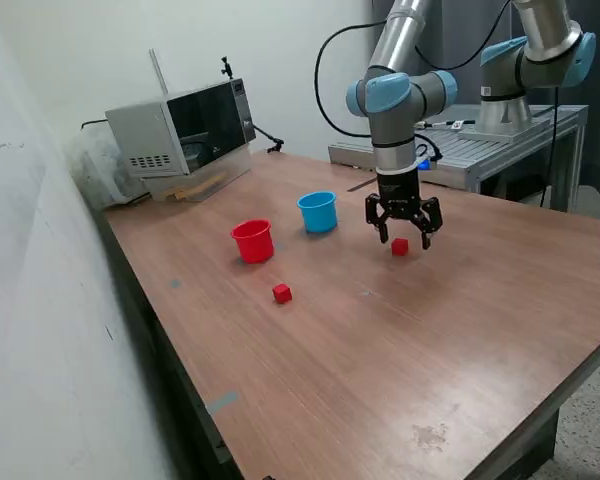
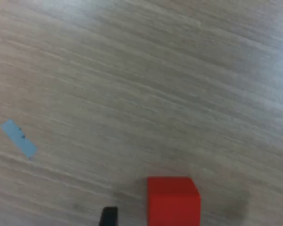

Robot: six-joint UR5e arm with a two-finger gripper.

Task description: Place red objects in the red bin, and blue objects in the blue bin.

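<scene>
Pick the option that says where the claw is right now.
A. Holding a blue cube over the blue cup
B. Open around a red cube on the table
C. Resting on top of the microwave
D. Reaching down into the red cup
B: the claw hangs open with a red cube between its fingers on the table, to the exterior view's right of the blue cup and the red cup.

Wrist view soft and blurred, red cube (image 2: 173,201) cut off at the frame edge, end effector fingertips (image 2: 108,216) barely showing, tabletop (image 1: 400,360) cropped in the exterior view
</scene>
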